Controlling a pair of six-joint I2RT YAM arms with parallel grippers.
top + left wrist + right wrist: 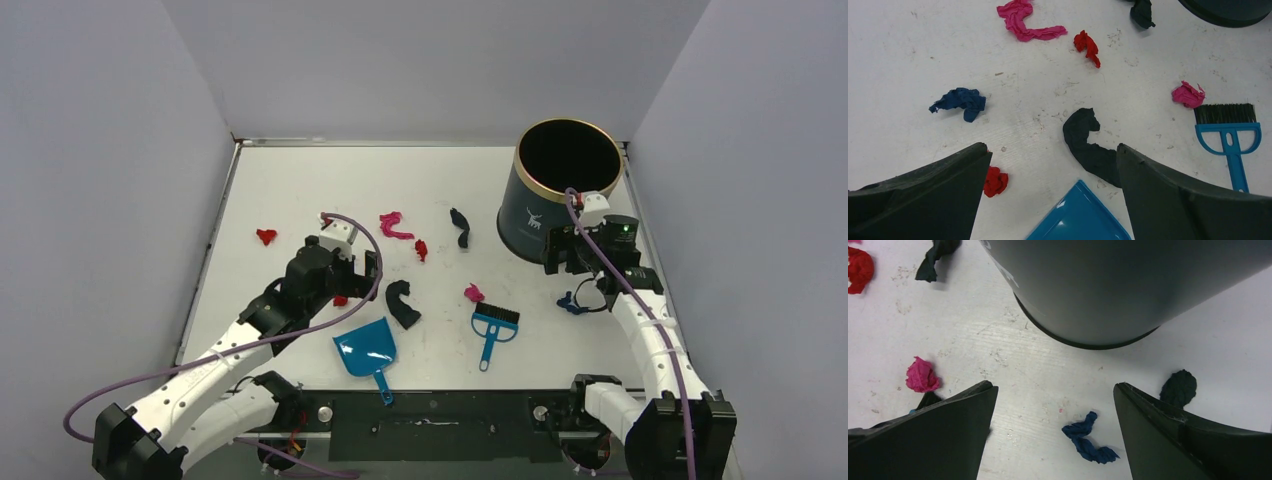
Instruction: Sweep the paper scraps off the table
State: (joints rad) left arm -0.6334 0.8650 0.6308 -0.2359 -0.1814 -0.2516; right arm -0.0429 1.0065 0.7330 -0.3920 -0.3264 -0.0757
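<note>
Paper scraps lie scattered on the white table [300, 180]: a red lump [266, 236], a magenta strip [395, 225], a small red one [421, 249], a dark strip [460, 227], a black curl [402, 303] and a magenta lump [474, 293]. My left gripper [352, 275] is open and empty above the table. In the left wrist view it [1050, 149] hangs over bare table between a red lump [995, 181] and the black curl [1085, 142]. My right gripper [565, 258] is open and empty beside the bin. In its own view it [1054, 387] hovers over a dark blue scrap [1088, 442].
A blue dustpan [367, 350] and a blue hand brush [494, 330] lie near the front edge. A tall dark bin [560, 190] stands at the back right, close to my right gripper. A dark lump [1178, 387] lies by the bin's base.
</note>
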